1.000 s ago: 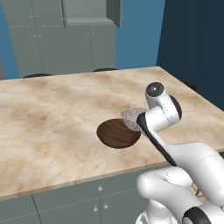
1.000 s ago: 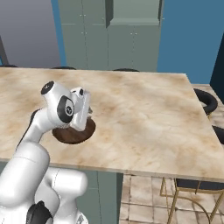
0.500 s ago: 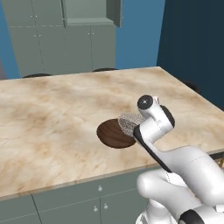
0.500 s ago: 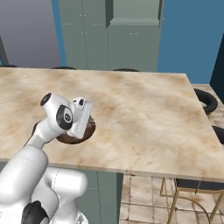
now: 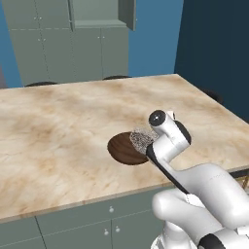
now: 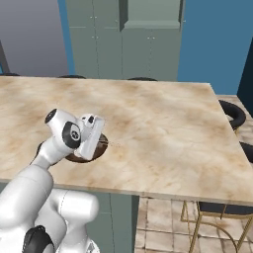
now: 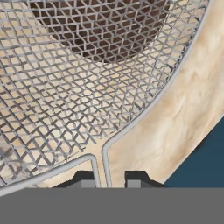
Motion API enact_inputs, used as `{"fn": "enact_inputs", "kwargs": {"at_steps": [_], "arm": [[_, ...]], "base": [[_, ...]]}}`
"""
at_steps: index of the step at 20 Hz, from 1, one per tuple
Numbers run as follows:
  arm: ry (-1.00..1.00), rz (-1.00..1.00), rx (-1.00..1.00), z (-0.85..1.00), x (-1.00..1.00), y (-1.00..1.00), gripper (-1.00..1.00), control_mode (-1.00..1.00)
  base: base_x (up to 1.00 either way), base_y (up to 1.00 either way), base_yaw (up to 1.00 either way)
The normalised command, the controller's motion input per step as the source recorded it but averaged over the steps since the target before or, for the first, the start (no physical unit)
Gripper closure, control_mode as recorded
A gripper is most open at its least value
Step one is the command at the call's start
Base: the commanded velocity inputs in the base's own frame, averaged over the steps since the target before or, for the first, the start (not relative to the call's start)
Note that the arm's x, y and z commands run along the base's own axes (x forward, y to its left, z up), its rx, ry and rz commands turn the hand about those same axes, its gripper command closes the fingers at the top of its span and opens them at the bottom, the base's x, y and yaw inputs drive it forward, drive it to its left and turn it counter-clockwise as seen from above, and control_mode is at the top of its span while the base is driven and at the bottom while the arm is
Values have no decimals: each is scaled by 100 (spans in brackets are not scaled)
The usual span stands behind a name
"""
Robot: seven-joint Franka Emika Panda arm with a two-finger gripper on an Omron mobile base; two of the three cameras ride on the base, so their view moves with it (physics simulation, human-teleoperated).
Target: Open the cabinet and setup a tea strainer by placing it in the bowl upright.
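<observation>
The tea strainer (image 5: 140, 140), a silver wire-mesh basket, hangs tilted just above the right side of the dark brown bowl (image 5: 121, 149) on the marble counter. My gripper (image 7: 110, 179) is shut on its thin wire handle, which runs down between the two dark fingertips (image 7: 85, 179). In the hand view the strainer's mesh (image 7: 87, 78) spreads wide, and the bowl (image 7: 100, 35) shows dark through it. In the right base view my hand covers most of the bowl (image 6: 101, 144). The grey-green cabinet (image 5: 97, 14) on the far wall stands with a door (image 5: 127, 12) swung open.
The marble counter (image 5: 58, 121) stretches wide around the bowl, its near edge just below my arm. Grey-green drawer fronts (image 5: 73, 221) sit under it. Dark stools (image 6: 232, 113) with gold legs stand off the counter's right end, and further stool tops (image 5: 115, 77) line the far edge.
My hand has come down and slightly towards the near edge, bringing the strainer lower over the bowl. The grip on the handle stays the same.
</observation>
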Motion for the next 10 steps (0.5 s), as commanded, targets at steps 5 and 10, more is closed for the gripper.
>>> {"fn": "enact_inputs", "kwargs": {"at_steps": [5,10], "arm": [[5,0,0,-30,4,0,100,-100],[2,0,0,-27,0,0,100,-100]], "base": [[0,0,0],[0,0,0]]}}
